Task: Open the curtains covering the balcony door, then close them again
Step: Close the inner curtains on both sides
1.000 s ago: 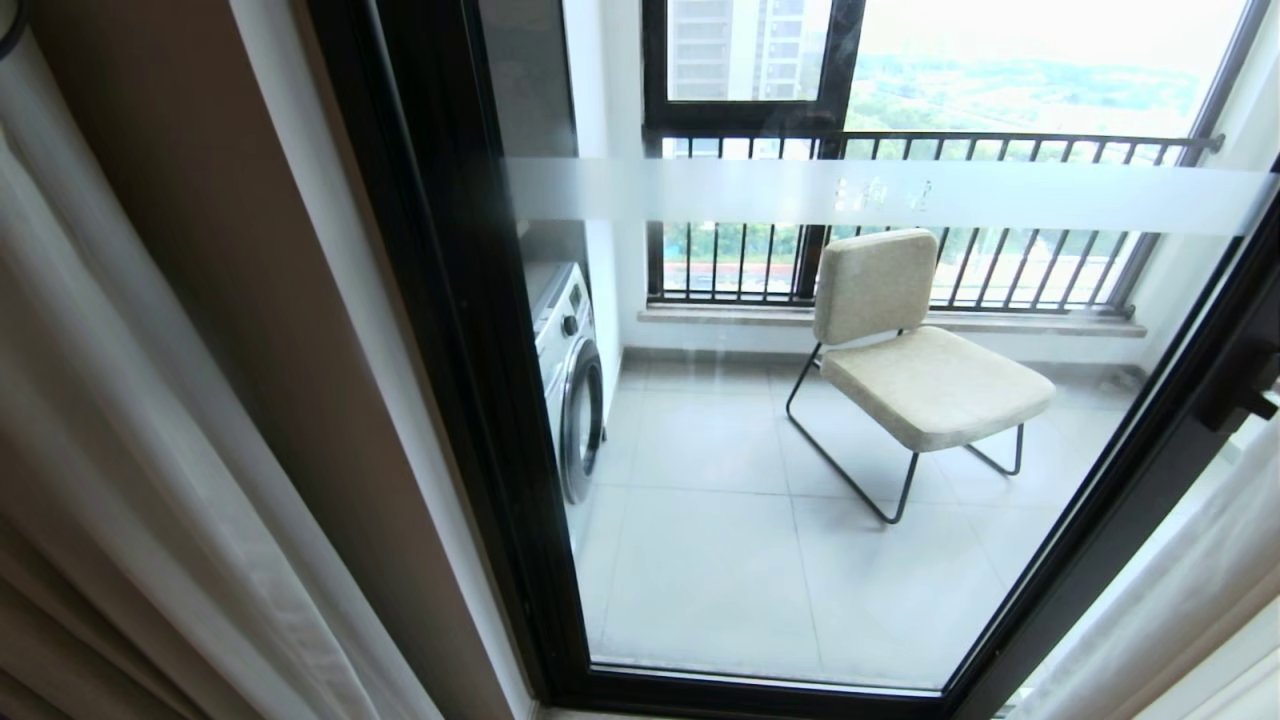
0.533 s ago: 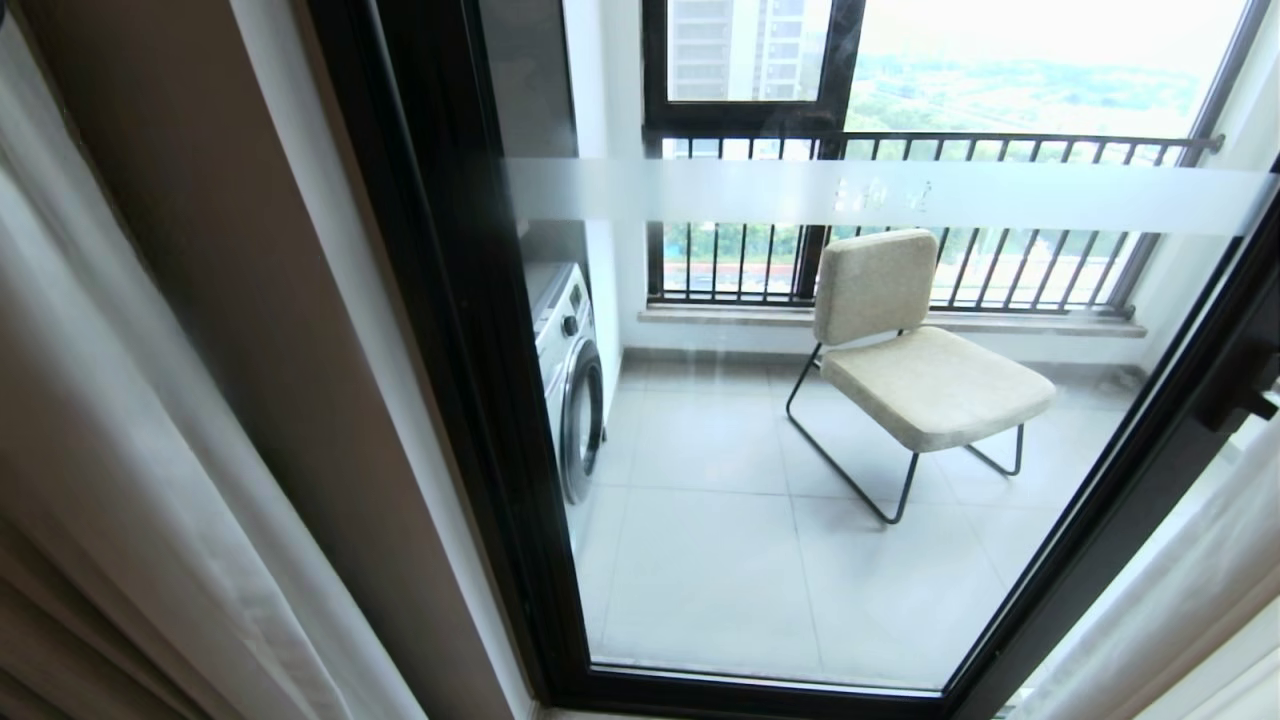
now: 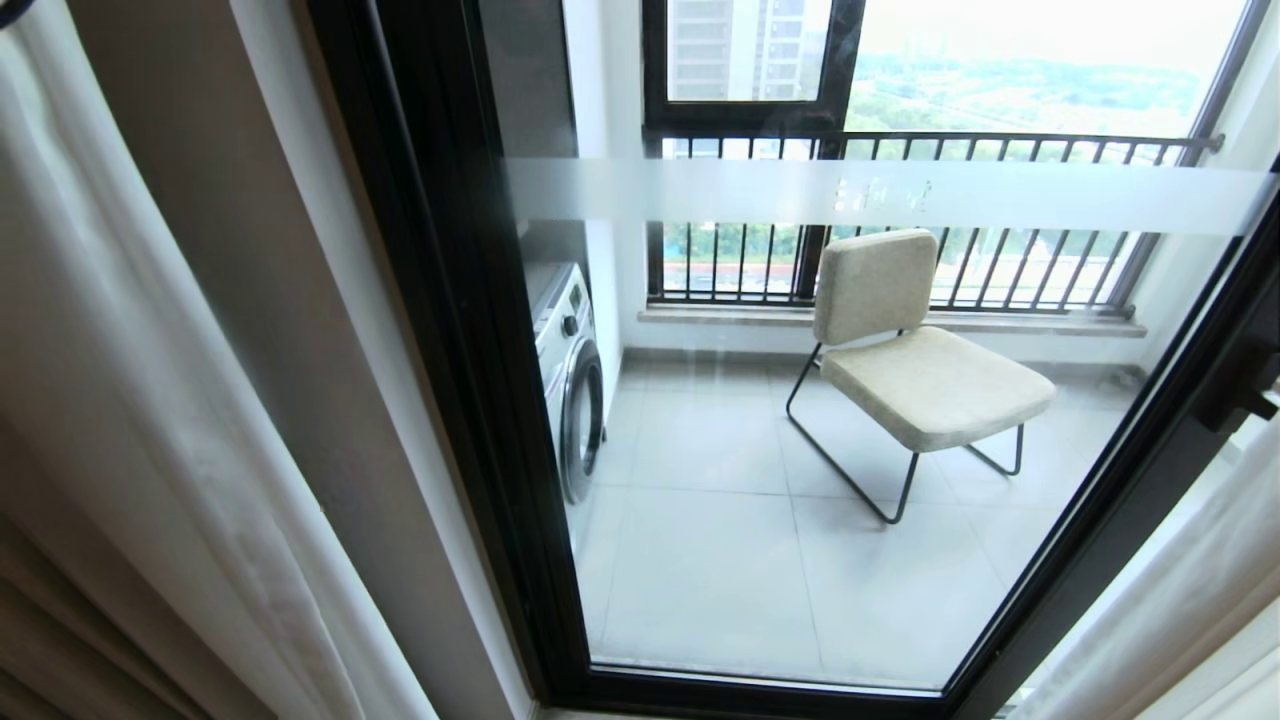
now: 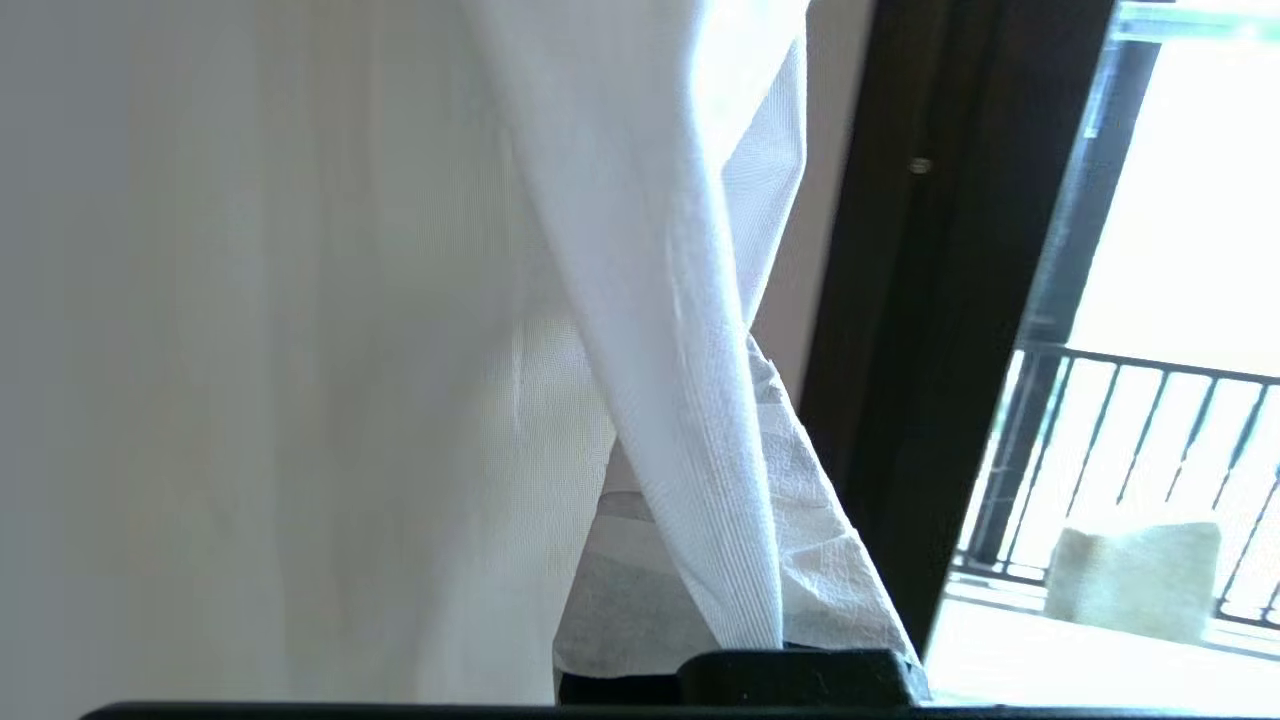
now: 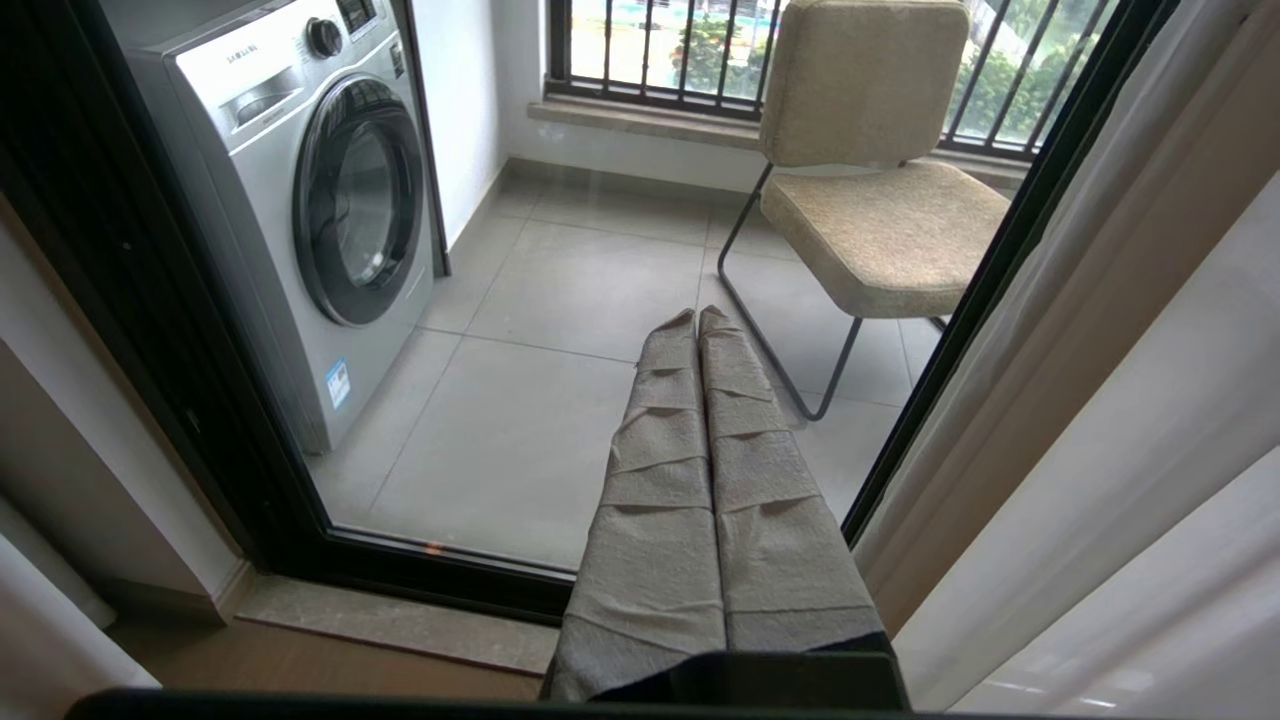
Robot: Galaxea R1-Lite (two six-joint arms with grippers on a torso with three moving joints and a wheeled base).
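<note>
Left gripper (image 4: 700, 600) pinches the thin white sheer curtain (image 4: 660, 300) beside the black-framed glass balcony door (image 3: 470, 330); right gripper (image 5: 698, 325) closed, empty. Door stands uncovered; closing remains.

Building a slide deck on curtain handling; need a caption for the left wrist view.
Left hand shut on the white sheer curtain, beside the black-framed balcony door.

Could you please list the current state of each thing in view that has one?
Curtains: drawn aside, glass uncovered.
Balcony door: closed.
Washing machine: door shut.
Chair: upright, unoccupied.
Left gripper: shut on the white sheer.
Right gripper: shut, holding nothing.
</note>
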